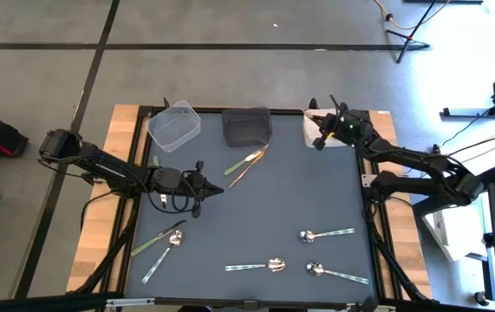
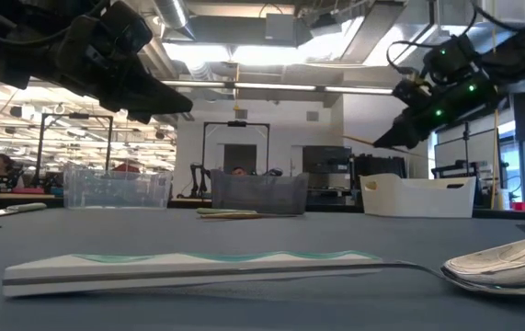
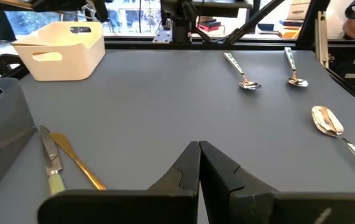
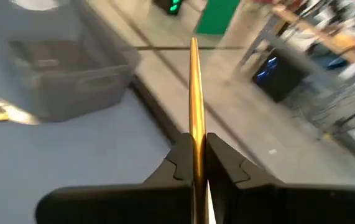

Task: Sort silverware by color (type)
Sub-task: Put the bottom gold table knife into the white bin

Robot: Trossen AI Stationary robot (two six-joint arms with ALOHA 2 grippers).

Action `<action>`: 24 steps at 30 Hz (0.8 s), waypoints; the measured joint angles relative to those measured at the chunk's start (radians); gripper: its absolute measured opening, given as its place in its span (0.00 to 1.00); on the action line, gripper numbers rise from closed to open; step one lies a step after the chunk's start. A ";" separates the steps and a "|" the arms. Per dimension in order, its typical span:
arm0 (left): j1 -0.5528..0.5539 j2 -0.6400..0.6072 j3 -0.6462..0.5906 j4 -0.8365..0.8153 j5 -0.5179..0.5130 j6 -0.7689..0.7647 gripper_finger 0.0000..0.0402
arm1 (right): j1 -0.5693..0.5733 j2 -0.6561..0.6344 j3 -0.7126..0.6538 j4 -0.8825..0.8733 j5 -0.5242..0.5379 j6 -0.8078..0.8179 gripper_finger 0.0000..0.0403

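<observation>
Copper stick (image 4: 194, 93) sits pinched between my right gripper (image 1: 323, 132) fingers, long axis running straight out past the tips, held above the white bin (image 1: 314, 130) at the table's far right. I judge the drop goes right below. Left gripper (image 1: 217, 188) hangs shut and empty mid-table, nearest the copper piece on the table.

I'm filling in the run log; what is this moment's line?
right gripper: shut on copper stick, over white bin | left gripper: shut, empty, mid-table
</observation>
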State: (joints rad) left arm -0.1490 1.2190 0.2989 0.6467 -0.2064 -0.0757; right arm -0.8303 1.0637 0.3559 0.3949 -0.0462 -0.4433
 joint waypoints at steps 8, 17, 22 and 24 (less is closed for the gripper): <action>0.000 0.000 0.000 0.024 -0.012 0.029 0.00 | -0.126 0.107 -0.012 0.116 -0.116 -0.077 0.02; 0.000 0.000 0.000 0.042 -0.013 0.059 0.00 | -0.159 0.165 -0.009 0.096 -0.091 -0.036 0.02; 0.000 0.000 0.000 0.043 -0.013 0.058 0.00 | -0.159 0.165 -0.009 0.041 -0.010 -0.032 0.02; 0.000 0.000 0.000 0.043 -0.013 0.058 0.00 | -0.159 0.165 -0.009 0.038 -0.007 -0.033 0.03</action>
State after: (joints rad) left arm -0.1493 1.2190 0.2989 0.6895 -0.2192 -0.0174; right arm -0.9892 1.2285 0.3470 0.4332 -0.0528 -0.4759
